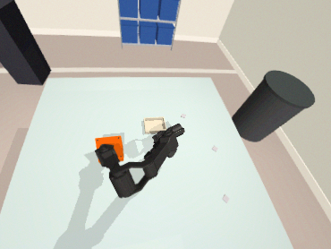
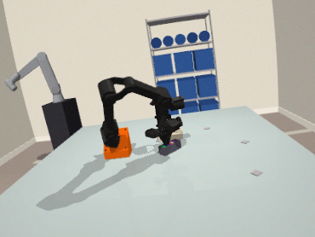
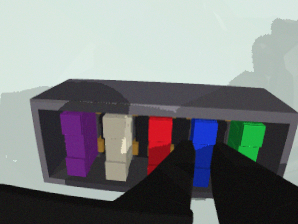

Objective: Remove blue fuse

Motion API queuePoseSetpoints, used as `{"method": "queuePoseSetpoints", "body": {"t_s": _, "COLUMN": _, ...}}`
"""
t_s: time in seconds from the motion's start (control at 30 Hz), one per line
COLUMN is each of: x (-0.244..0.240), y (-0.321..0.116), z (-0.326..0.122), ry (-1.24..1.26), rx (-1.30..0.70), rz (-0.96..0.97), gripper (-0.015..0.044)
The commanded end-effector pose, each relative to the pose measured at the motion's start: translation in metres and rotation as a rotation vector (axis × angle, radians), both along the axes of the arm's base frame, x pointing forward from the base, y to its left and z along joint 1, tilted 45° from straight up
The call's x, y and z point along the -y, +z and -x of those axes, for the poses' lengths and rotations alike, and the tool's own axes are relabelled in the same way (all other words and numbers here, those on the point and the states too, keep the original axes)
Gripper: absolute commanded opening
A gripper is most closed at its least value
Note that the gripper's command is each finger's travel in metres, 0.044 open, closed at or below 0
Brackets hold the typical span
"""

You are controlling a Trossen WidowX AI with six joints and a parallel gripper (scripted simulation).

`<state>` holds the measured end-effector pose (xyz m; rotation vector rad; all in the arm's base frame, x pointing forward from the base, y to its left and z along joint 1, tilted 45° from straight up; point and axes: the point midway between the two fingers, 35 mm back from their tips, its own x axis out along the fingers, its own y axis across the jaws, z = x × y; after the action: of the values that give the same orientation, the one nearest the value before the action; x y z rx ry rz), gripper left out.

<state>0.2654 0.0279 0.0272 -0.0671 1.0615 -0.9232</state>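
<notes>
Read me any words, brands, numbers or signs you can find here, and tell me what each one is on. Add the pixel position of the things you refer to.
There are none to quote.
No lettering shows on the fuse block [image 2: 171, 149] [image 3: 165, 96], its coloured fuses, the tray [image 1: 155, 124] or the blue bins [image 1: 148, 32] [image 2: 183, 62].
The black arm [image 1: 151, 165] [image 2: 146, 89] shows no readable mark either; anything tiny there would be too blurred to read.
</notes>
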Motion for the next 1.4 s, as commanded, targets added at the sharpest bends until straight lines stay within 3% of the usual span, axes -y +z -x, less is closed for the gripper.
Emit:
{"method": "queuePoseSetpoints", "body": {"t_s": 0.0, "x": -0.001, "y": 0.001, "z": 0.0, "ry": 0.0, "rx": 0.0, "rz": 0.0, "gripper": 0.0}}
{"method": "queuePoseSetpoints", "body": {"t_s": 1.37, "x": -0.015, "y": 0.014, "z": 0.003, "ry": 0.003, "rx": -0.002, "rz": 0.002, "gripper": 0.0}}
